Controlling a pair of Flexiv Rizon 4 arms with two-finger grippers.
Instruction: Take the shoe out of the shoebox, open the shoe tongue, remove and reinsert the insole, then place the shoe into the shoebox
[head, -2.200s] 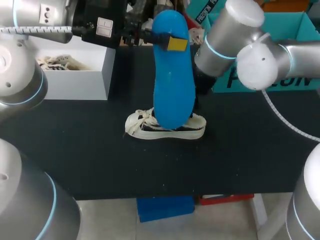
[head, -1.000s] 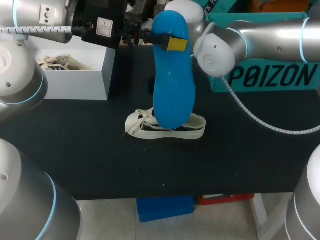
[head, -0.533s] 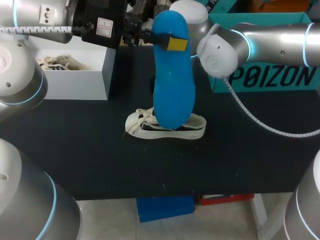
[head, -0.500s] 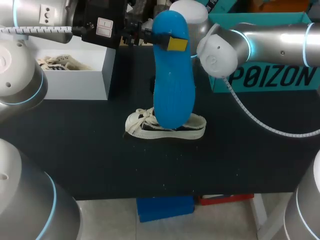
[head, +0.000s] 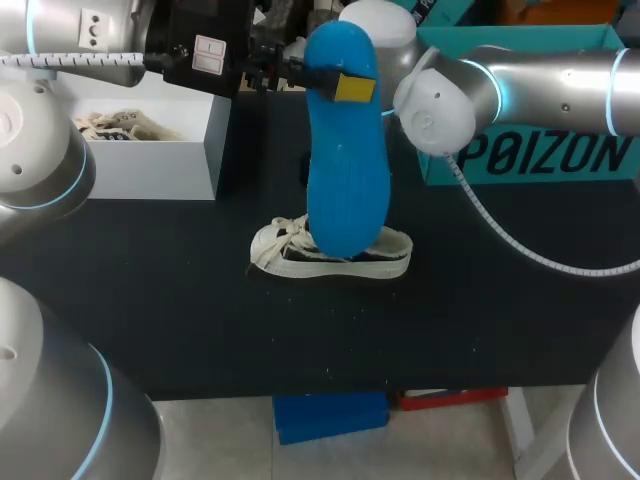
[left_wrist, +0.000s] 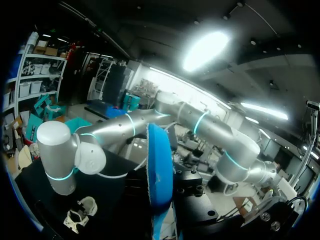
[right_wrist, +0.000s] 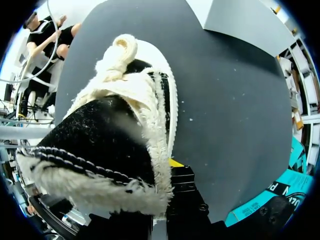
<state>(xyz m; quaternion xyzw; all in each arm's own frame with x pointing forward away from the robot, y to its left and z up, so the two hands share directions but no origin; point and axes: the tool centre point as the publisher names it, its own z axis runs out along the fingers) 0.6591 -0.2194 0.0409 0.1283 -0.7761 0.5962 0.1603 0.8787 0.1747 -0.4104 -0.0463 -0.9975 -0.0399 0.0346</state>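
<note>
Overhead, the left gripper (head: 348, 86) pinches the blue insole (head: 347, 170) upright above the shoe (head: 298, 257) lying mid-table, while the right arm (head: 540, 80) reaches in behind, its gripper closed on the shoe.

The left arm (head: 70, 40) enters from the far left and runs level, high above the shoe (head: 330, 252). Its black wrist (head: 200, 45) points toward the right side. The left tool (head: 345, 85) is closed on the upper end of the insole (head: 345, 160), above the shoe, with one yellow tip (head: 354, 87) on the near face. The right arm (head: 540, 75) enters from the right, level, and bends at a joint (head: 435, 95) above and behind the shoe. The right tool (right_wrist: 175, 177) sits close against the shoe; it is closed on the shoe.
</note>
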